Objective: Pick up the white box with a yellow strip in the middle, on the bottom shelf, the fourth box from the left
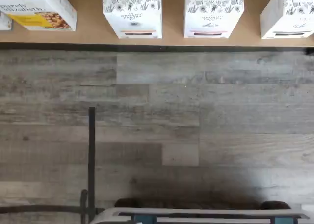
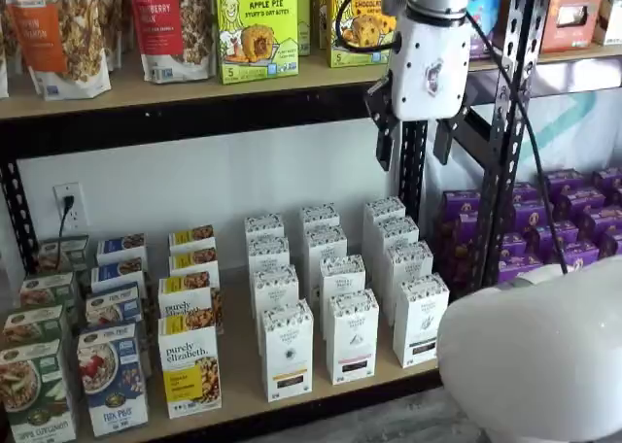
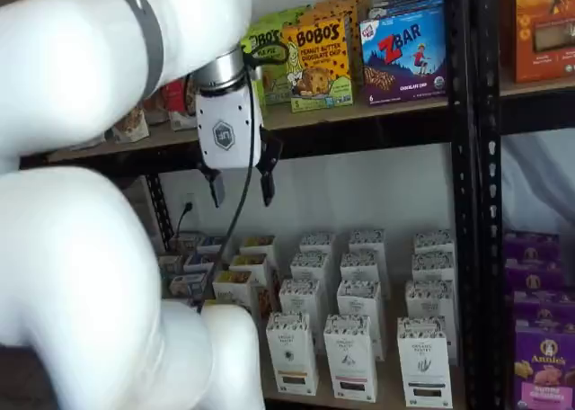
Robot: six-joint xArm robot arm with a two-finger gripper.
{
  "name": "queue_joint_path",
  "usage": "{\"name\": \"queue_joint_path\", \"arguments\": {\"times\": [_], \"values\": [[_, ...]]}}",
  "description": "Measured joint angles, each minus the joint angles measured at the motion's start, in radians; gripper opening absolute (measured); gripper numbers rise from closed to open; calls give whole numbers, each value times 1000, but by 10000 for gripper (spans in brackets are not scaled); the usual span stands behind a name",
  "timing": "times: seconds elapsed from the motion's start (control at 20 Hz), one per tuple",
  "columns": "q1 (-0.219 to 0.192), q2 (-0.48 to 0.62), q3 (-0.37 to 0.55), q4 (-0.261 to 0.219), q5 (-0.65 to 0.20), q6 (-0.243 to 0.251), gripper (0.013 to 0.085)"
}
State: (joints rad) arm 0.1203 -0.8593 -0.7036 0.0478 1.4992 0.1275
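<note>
White and black, the gripper [image 2: 416, 144] hangs high up on the bent arm – fingers pointing down with a clear gap between them – far above the white box [image 2: 288, 350] at the front of the bottom shelf [image 2: 321, 404].

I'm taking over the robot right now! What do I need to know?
Gripper: open, holding nothing. It hangs high, level with the upper shelf's beam, well above the cartons.
The white box with the yellow strip stands upright at the front of the bottom shelf. It is just right of the purely elizabeth box, with a similar white carton on its other side.
Done: nothing; the box is untouched.
Left: come down to the box, close on it and lift it out.
</note>
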Motion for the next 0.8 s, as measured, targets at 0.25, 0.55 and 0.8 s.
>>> {"name": "queue_joint_path", "arguments": {"times": [0.25, 0.55, 0.8], "values": [[23, 17, 26, -16, -53, 23, 850], [57, 22, 75, -36, -174, 58, 850], [79, 86, 87, -9, -225, 72, 850]]}}
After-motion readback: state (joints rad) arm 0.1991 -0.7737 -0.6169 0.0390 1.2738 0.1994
